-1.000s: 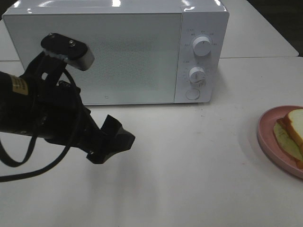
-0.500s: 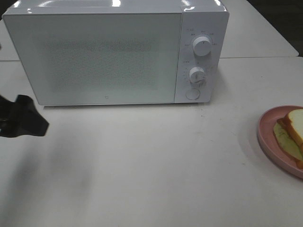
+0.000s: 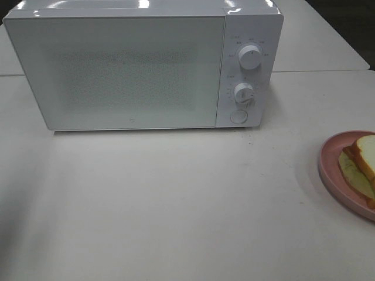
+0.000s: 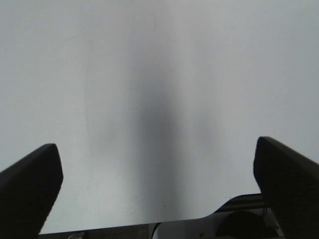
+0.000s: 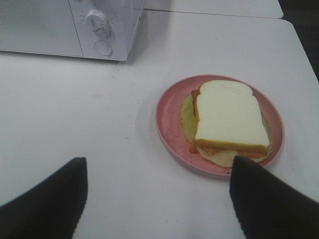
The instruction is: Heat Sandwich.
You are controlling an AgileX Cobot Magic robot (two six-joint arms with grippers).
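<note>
Sandwich [image 3: 364, 164] on plate [image 3: 329, 167], right of and before the microwave [image 3: 140, 64].

lab: microwave [image 3: 143, 64] on bare tables [image 3: 176, 199]

Microwave [image 3: 135, 64]: white casing, smooth, glossy top edge with light reflections; door panel matt, fine dotted mesh pattern.
Control knobs [image 3: 250, 57]: white plastic, smooth.
Table [image 3: 176, 205]: off-white, matt, smooth, faint specks.
Plate [image 5: 172, 119]: pink, smooth, slight sheen.
Sandwich [image 5: 229, 117]: white bread, soft matt crumb, tan crust.
Left gripper [image 4: 159, 184], right gripper [image 5: 159, 199]: fingers black, matt.
</note>
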